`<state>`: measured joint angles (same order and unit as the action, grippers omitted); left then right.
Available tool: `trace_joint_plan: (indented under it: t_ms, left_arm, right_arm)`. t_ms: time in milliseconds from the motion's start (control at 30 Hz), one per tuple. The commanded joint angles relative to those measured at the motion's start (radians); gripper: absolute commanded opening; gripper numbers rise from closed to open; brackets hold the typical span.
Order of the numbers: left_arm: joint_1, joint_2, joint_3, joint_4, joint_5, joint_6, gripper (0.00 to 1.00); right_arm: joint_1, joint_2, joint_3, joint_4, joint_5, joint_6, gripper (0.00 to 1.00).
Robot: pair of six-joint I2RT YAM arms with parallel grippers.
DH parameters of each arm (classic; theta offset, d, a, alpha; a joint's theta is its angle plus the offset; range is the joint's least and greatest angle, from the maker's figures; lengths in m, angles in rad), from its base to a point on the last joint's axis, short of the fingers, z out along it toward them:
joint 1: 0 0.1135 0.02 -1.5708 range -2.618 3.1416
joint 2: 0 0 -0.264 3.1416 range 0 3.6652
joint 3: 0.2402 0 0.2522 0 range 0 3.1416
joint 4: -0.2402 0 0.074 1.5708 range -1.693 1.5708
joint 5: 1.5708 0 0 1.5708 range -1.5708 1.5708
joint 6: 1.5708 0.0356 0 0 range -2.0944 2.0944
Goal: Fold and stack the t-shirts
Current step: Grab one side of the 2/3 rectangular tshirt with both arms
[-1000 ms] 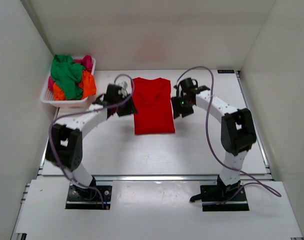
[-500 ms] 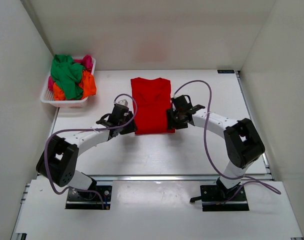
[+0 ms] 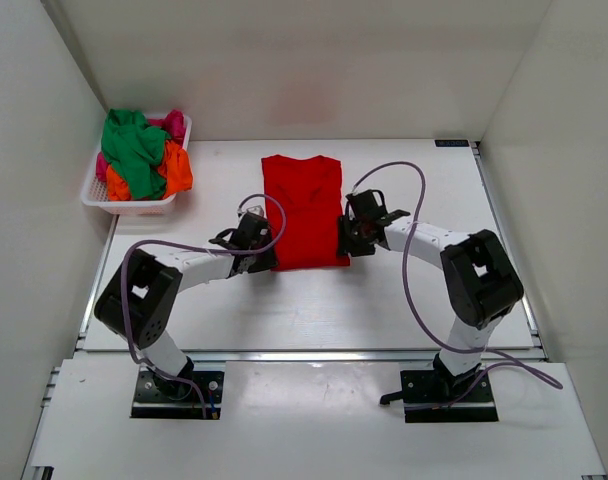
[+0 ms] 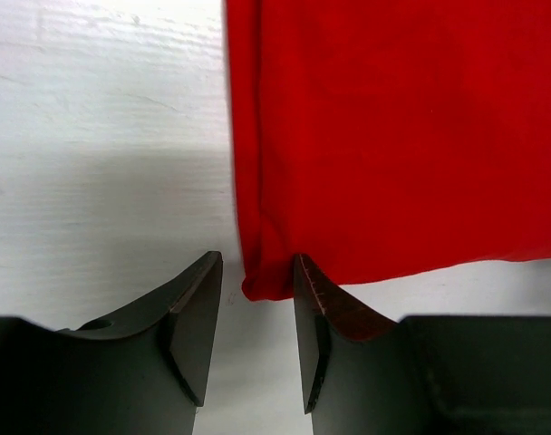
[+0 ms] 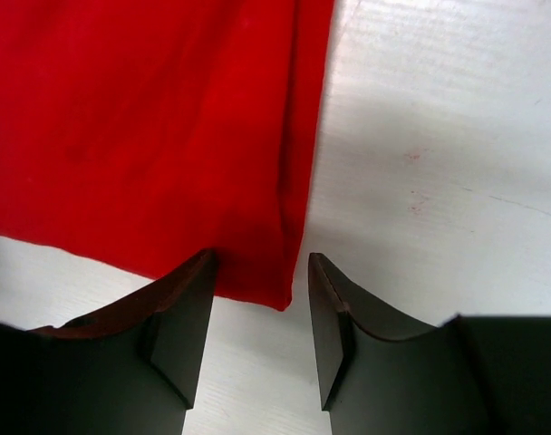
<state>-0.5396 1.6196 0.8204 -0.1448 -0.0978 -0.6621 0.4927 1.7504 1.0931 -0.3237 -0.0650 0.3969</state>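
A red t-shirt [image 3: 304, 205] lies flat on the white table, folded into a long strip with its collar at the far end. My left gripper [image 3: 258, 250] sits low at its near left corner. In the left wrist view the jaws stand open, and that corner of the red t-shirt [image 4: 393, 136] pokes between the fingertips [image 4: 304, 272]. My right gripper [image 3: 350, 238] is at the near right corner. It is open too, straddling the corner of the red t-shirt [image 5: 140, 118] without pinching it. More t-shirts, green [image 3: 130, 152], orange [image 3: 176, 170] and pink [image 3: 172, 122], are heaped in the basket.
A white lattice basket [image 3: 96, 192] holding the heaped shirts stands at the far left of the table [image 3: 314, 300]. White walls close in the left, right and back sides. Purple cables loop over both arms.
Both grippers have come down and toward me along the shirt's sides, from beside its middle to its near corners. Their jaws have narrowed a little. The shirt has not moved.
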Motion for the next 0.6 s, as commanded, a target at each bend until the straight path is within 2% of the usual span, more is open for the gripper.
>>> trace_joint_plan:
  t_ms: [0,267,300,367,400,433,567]
  left_arm:
    - [-0.028,-0.001,0.010,0.027,-0.011,-0.021,0.48]
    - [-0.065,0.043,-0.032,0.042,-0.033,-0.044,0.44]
    - [-0.069,0.049,-0.036,0.033,-0.033,-0.044,0.42]
    - [-0.079,0.054,-0.035,0.025,-0.045,-0.037,0.27]
    - [-0.083,0.052,-0.043,0.025,-0.048,-0.040,0.10]
    - [-0.085,0.051,-0.046,0.024,-0.045,-0.034,0.00]
    - [-0.097,-0.015,-0.081,-0.057,-0.033,-0.015,0.00]
  right_arm:
    - [0.018,0.027,-0.012,0.028,0.004,0.005,0.42]
    - [0.084,0.089,-0.036,-0.031,0.062,0.003,0.36]
    - [0.090,0.090,-0.045,-0.031,0.065,0.002,0.35]
    - [0.096,0.087,-0.074,-0.025,0.062,0.005,0.24]
    - [0.093,0.074,-0.076,-0.021,0.062,0.006,0.15]
    - [0.099,0.075,-0.087,-0.029,0.063,0.000,0.01]
    - [0.119,0.012,-0.117,-0.073,0.024,-0.015,0.00]
